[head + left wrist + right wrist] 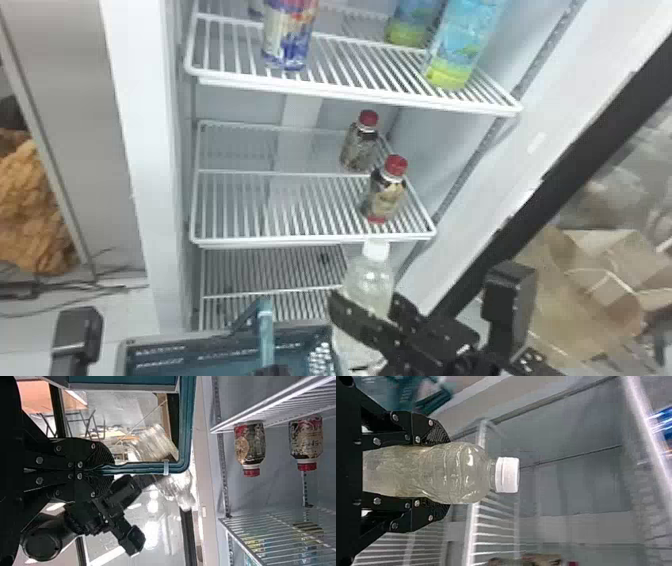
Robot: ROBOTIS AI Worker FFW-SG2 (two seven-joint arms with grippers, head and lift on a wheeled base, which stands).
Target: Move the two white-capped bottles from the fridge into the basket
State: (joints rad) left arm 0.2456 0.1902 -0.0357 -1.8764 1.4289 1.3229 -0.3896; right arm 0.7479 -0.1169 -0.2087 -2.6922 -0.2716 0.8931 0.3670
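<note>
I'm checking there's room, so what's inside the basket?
Inside the basket, I see its slotted far wall, crossed by the handle. The floor is cut off, and the bottle in the right claw covers part of one side. I can't tell what's there.

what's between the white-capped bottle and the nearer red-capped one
The shelf's front edge runs between the white-capped bottle and the nearer red-capped one, in the head view.
</note>
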